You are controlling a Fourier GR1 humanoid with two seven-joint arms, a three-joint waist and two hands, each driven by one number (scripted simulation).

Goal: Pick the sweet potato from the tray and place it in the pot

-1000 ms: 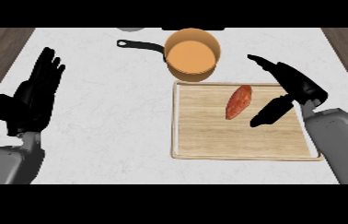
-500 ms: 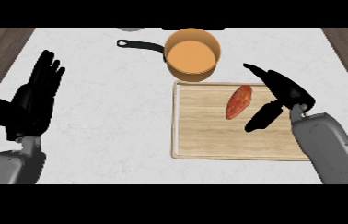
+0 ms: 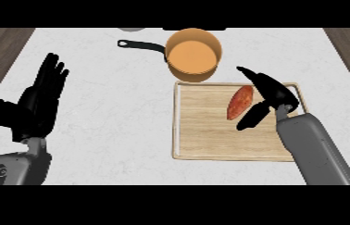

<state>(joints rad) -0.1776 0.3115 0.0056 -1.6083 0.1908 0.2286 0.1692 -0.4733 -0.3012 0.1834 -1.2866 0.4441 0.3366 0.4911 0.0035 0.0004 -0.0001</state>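
We see the right robot hand (image 3: 273,96) has slid left over the tray (image 3: 205,140), so its open thumb and fingers now sit just beside the sweet potato (image 3: 239,102).

Right robot hand (image 3: 271,99) (fingers spread) beside sweet potato (image 3: 239,102).
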